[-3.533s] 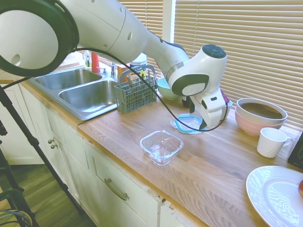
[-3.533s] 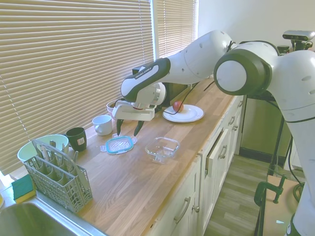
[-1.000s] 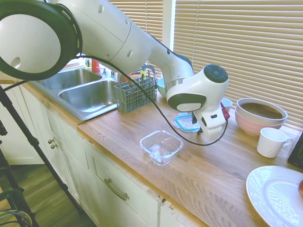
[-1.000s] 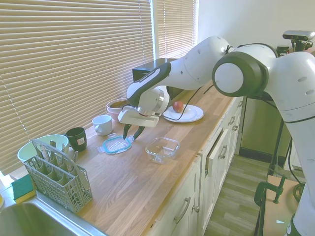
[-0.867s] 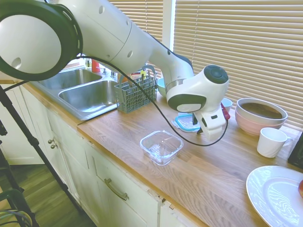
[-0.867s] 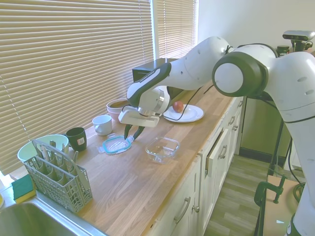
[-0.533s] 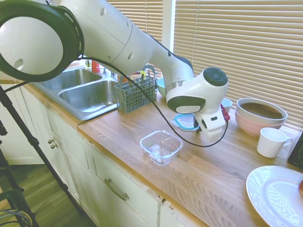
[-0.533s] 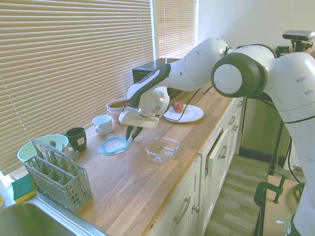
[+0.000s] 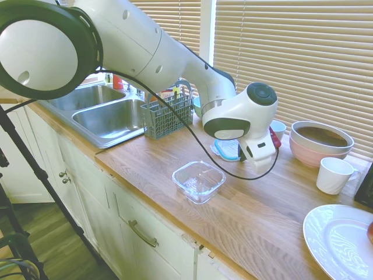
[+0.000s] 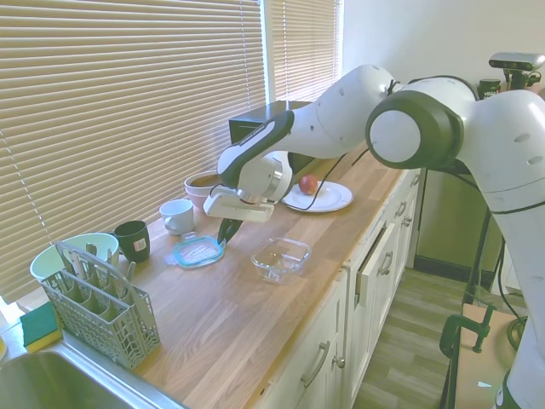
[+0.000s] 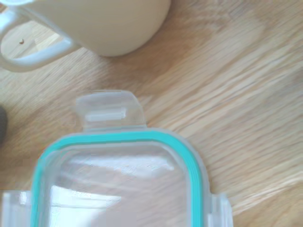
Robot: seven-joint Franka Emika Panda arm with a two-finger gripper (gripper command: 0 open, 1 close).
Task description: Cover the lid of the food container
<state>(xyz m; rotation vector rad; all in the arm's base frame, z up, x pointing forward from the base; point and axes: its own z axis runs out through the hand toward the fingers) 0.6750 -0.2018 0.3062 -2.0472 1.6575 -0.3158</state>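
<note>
Lid (image 10: 197, 251): flat on tabletop (image 10: 230, 315), just beside container (image 10: 279, 256), on its window side; largely hidden behind the arm in the first exterior view (image 9: 230, 149). One tab points toward white mug (image 11: 94, 23). Container: upright, open, uncovered. Tool (image 10: 226, 232): fingers together at lid's edge; whether they pinch it cannot be told.

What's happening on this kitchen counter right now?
A white Franka arm has its gripper down at the near edge of the flat clear plastic lid with a teal-blue rim, and its fingers look closed on that edge. The lid sits low over the wooden countertop, beside the white mug. The small clear square food container stands open and apart from the lid, nearer the counter's front edge, so it is not yet covered.
</note>
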